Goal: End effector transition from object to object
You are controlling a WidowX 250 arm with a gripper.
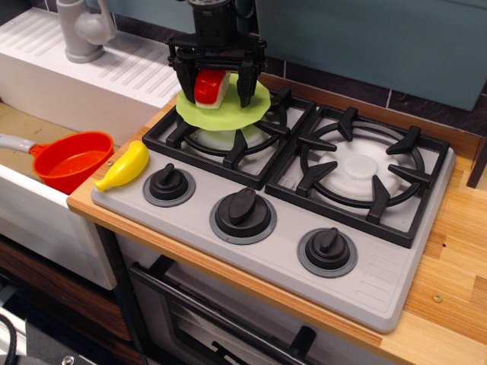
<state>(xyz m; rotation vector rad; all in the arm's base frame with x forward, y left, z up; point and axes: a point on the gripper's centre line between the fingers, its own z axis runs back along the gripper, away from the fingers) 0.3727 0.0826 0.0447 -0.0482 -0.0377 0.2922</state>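
Note:
My black gripper [215, 90] hangs over the back left burner of the toy stove [304, 220]. Its fingers stand on either side of a red and white toy piece [211, 88] that sits on a lime green plate [224, 109]. The plate rests on the left burner grate. The fingers [185, 78] look open around the red piece, which seems to stay on the plate. A yellow banana [125, 166] lies at the stove's front left corner.
An orange pot [72, 160] with a grey handle sits in the sink [30, 190] left of the stove. A grey faucet [84, 30] stands at the back left. The right burner [364, 171] sits beside the left one, and three black knobs [243, 213] lie in front. Wooden counter [456, 289] runs right.

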